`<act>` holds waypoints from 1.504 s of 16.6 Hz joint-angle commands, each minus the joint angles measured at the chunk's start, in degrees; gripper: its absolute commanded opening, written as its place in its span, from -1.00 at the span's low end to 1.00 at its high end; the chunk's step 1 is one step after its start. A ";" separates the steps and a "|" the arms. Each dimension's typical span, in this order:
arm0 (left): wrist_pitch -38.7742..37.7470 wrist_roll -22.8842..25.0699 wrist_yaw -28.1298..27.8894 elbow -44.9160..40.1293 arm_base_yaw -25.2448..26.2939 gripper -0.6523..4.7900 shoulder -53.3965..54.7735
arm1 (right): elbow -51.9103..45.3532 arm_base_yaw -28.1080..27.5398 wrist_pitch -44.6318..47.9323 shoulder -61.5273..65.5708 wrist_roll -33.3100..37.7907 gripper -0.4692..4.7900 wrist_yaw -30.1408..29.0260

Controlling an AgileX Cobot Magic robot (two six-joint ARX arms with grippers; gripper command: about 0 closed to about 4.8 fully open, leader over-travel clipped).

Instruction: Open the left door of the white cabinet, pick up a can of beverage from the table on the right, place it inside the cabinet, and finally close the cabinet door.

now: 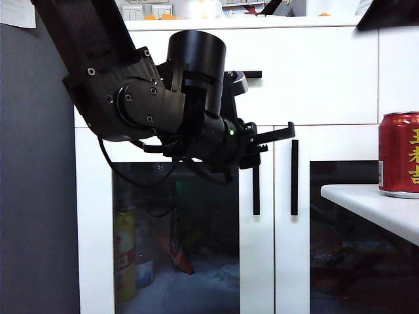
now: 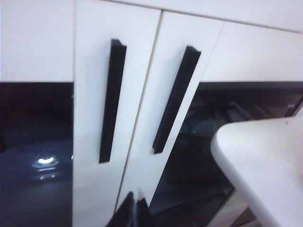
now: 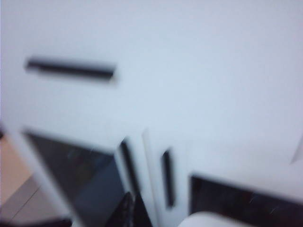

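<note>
The left door [image 1: 177, 229], a white-framed panel of dark glass with a black vertical bar handle [image 1: 256, 190] along its right edge, is sitting shut in the large white cabinet [image 1: 314, 72]; it is likely swinging stiffly on hinges, its glass fragile, so the rigid, slim handle is the place to hook. The left gripper [image 2: 135, 208] is hanging just before that handle with fingers pressed together, holding nothing. The right gripper [image 3: 129, 210], fingers also together and empty, is facing the cabinet in a blurred view. The red metal can of beverage [image 1: 399, 154], light, smooth and probably slippery, is standing upright on the white table [image 1: 366, 206] at right, whose corner is crowding the matching right door [image 1: 347, 229].
</note>
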 commanded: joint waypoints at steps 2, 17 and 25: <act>-0.04 0.07 0.04 0.09 -0.17 -0.78 -0.24 | 0.46 -0.72 -0.20 -7.85 -0.31 -0.84 4.46; 0.48 0.59 -0.22 7.32 0.26 0.09 3.08 | 0.31 -0.68 -1.36 -8.26 -3.17 -0.84 4.72; -2.40 5.20 -8.13 27.50 1.64 0.87 18.75 | 0.28 -0.72 -3.32 -8.26 -3.37 -0.84 4.72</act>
